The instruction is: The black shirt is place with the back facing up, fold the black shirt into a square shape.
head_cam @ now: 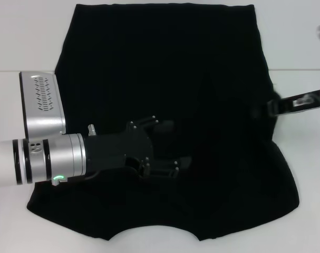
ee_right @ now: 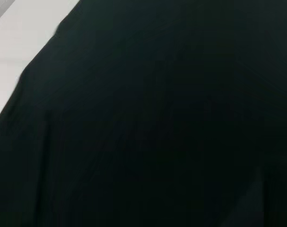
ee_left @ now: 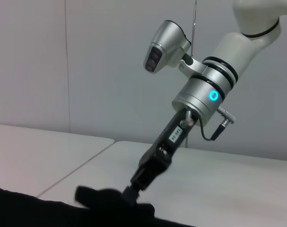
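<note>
While the black shirt [head_cam: 170,79] covers the white table [head_cam: 22,47], left gripper [head_cam: 165,147] jaws spread; right gripper [head_cam: 273,108] jaws unclear.

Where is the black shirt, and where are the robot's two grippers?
black shirt [head_cam: 165,63]: head view, flat upper part.
left gripper [head_cam: 167,150]: head view, between its fingertips over the shirt.
right gripper [ee_left: 129,191]: left wrist view, tip at the shirt's edge.
</note>
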`<state>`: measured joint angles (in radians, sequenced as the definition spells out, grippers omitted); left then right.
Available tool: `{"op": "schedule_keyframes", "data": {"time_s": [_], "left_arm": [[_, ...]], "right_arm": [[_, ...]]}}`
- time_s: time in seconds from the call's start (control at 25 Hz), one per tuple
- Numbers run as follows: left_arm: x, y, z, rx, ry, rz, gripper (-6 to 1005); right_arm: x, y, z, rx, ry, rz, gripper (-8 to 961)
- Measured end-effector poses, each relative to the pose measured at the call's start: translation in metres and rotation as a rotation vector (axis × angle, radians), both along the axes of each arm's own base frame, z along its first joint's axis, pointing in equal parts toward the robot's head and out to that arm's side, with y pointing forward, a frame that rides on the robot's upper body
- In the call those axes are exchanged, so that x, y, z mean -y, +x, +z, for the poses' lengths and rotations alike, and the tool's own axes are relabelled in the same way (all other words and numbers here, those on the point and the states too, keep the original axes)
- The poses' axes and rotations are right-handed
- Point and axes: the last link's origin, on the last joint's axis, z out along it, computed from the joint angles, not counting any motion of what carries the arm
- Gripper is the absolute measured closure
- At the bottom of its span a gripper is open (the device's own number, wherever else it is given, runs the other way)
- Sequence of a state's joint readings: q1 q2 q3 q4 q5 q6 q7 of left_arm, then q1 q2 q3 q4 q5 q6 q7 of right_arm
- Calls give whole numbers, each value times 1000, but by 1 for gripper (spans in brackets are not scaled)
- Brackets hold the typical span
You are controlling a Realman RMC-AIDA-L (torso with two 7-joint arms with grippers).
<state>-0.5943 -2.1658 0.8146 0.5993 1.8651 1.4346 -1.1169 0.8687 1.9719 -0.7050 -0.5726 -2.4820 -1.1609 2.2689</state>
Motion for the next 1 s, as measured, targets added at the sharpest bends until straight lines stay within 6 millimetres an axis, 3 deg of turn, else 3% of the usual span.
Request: {"op": "schedule_keyframes", "data": {"time_s": [0.64, 0.84, 1.0], "left_arm": [[-4, -3, 6, 15, 31, 24, 48], [-6, -7, 12, 31, 56, 49, 48], [-9, -11, 19, 68, 79, 104, 48]], "right_arm": [[2, -28, -17, -37, -76, 56, 944], [1, -33, -14, -64, -75, 74, 810], [0, -31, -11, -75, -59, 76, 645]]}}
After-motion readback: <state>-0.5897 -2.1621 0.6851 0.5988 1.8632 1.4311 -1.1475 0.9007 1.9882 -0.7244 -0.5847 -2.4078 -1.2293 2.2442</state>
